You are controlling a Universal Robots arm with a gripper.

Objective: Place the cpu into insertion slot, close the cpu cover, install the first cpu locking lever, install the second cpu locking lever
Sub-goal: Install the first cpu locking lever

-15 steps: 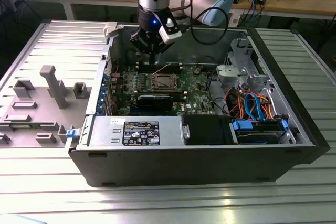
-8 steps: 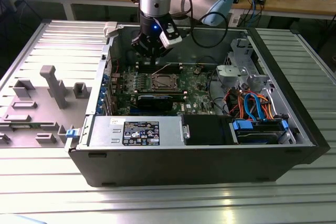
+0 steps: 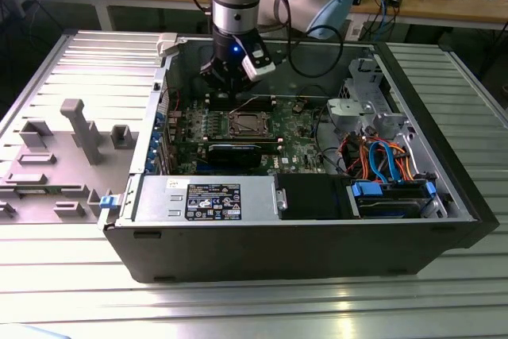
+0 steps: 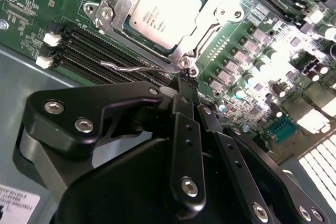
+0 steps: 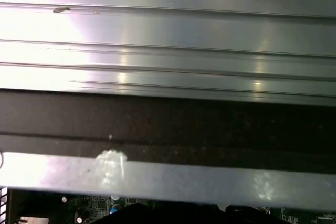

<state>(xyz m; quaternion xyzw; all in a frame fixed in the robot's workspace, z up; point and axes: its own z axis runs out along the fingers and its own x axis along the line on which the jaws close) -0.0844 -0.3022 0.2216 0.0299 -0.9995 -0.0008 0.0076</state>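
Memory slots are seen on the exterior view's far side of the slot. The cpu is seated in the slot, framed by the cover (lying flat over it). A wire lever sticks out from the slot's far edge. The gripper is held just beside that edge, fingers pressed together, nothing pinched.

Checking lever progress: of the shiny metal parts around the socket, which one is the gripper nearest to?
The thin wire locking lever beside the memory slots; the gripper sits by its hinge end, unlike the flat cpu cover framing the cpu.
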